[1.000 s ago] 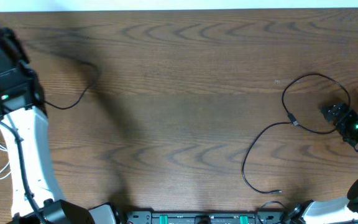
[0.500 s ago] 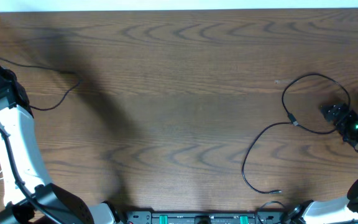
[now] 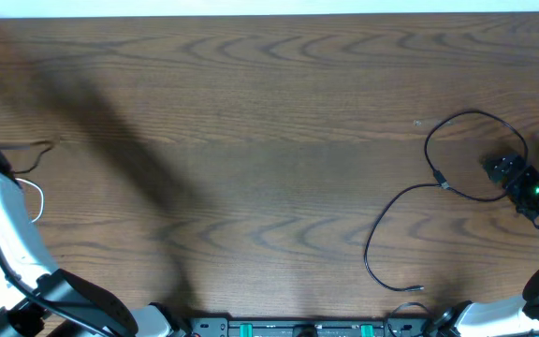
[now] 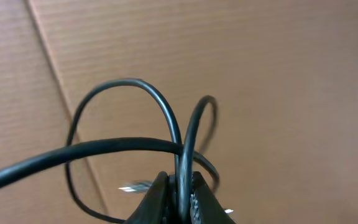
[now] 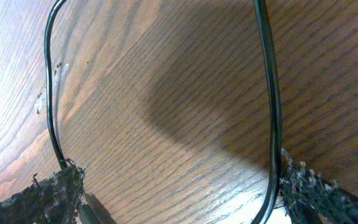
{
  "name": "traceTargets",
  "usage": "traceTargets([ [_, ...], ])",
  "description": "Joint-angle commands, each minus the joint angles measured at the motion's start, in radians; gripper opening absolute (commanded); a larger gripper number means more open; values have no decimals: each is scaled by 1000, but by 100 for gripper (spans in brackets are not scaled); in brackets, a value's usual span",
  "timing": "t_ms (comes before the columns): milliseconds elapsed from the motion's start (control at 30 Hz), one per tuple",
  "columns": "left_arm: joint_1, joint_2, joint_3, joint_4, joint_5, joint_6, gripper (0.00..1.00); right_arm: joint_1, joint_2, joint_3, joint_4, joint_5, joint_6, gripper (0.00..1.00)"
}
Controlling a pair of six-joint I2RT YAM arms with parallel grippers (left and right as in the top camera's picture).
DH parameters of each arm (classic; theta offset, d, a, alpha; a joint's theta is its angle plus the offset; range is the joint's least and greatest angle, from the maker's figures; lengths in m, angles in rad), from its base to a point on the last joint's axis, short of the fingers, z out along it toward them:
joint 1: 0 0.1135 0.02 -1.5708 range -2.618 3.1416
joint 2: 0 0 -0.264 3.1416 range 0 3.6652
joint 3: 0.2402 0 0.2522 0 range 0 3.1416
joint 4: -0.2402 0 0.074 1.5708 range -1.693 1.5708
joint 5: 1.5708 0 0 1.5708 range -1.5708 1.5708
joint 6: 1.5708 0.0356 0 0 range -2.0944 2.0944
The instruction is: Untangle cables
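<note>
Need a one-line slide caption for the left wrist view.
Left arm's jaws clamped on a looped black cable, with plain cardboard filling the background.

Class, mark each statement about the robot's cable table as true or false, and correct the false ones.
1. The left gripper is shut on a black cable. True.
2. The right gripper is shut. False: its jaws stand open over the table.
3. A looped cable lies on the table's right side. True.
4. The white cable lies mid-table. False: it shows at the left edge, beside the left arm.
</note>
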Motion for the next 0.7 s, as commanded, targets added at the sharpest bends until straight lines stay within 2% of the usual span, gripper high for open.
traceTargets([
  [0,2,1,13,-50,31,-19,7,12,12,-10,-1,-3,17,99],
  [133,-3,24,13,-195,227,-103,7,23,12,-10,6,-3,16,99],
  [233,-20,59,13,-249,293,-164,8,34,12,-10,5,-3,16,99],
  [267,-49,106,13,-290,380,-179,8,45,12,-10,5,-3,16,99],
  [367,-94,169,13,-329,469,-180,8,52,12,-10,5,-3,16,99],
  [667,-248,336,13,-375,490,-188,8,57,12,-10,1,-3,16,99],
])
